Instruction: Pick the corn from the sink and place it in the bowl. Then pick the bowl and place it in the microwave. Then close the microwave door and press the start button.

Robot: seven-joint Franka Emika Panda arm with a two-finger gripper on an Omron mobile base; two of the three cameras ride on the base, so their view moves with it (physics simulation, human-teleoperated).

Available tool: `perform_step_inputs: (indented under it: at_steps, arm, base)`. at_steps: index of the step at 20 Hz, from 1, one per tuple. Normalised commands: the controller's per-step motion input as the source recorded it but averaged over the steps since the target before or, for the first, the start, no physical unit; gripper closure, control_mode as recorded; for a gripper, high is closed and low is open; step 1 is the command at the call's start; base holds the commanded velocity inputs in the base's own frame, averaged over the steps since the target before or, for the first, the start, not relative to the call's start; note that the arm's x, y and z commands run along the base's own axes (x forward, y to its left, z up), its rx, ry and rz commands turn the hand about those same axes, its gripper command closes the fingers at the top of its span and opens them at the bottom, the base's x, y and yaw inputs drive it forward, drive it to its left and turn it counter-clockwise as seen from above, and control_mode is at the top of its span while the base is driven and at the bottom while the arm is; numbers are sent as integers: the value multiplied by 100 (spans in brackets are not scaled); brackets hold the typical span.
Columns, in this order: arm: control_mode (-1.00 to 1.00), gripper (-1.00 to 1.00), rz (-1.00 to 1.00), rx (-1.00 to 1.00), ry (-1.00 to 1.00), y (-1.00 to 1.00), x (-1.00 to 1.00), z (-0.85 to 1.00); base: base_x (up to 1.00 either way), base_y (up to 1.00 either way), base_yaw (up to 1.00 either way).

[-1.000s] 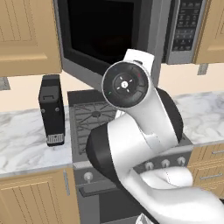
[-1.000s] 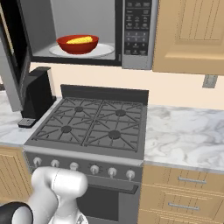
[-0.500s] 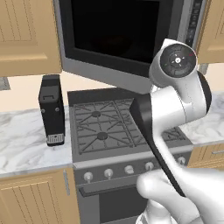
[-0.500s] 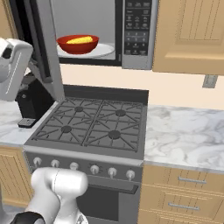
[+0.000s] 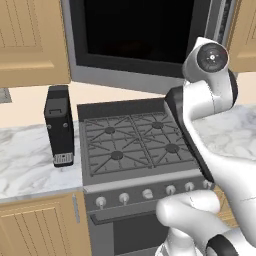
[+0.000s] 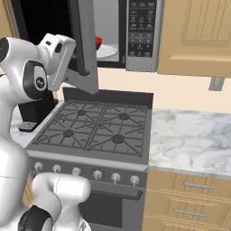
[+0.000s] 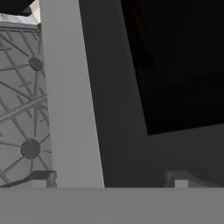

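The microwave (image 6: 135,63) hangs above the stove, its dark keypad (image 6: 141,27) on the right. The microwave door (image 6: 85,45) stands partly swung in, edge-on in the right base view; its black glass (image 5: 140,30) spans the top of the left base view. Past the door's edge a sliver of the red bowl (image 6: 98,42) shows on the white turntable plate (image 6: 107,52). The corn is hidden behind the door and the sink is out of view. My gripper (image 7: 111,180) is open and holds nothing, pressed close to the door's outer face, with grey frame (image 7: 65,100) and black glass (image 7: 179,65) right ahead.
A gas stove (image 6: 97,128) with dark grates sits below the door. A black coffee machine (image 5: 60,125) stands on the marble counter (image 5: 30,160) to its left. More marble counter (image 6: 194,135) lies to the right, under wooden cabinets (image 6: 198,36) and a wall outlet (image 6: 216,83).
My arm has swung from in front of the stove to the door's outer face. The door has turned from wide open to partly shut, hiding most of the bowl and the corn.
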Motion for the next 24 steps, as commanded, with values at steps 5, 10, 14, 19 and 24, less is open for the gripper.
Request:
perform_step_inputs:
  at_steps: [5, 10, 14, 19, 24]
  arm:
    - [-100, -100, 0, 0, 0, -45, 83, 14]
    - [-100, -100, 1, 0, 0, -16, 78, 1]
    - [-100, -100, 4, 0, 0, -1, 76, 0]
    - [-100, -100, 4, 0, 0, -19, 97, -1]
    - [-100, -100, 7, 1, 6, -25, 83, -3]
  base:
    - [0, 0, 0]
    - [0, 0, 0]
    - [0, 0, 0]
    - [0, 0, 0]
    - [0, 0, 0]
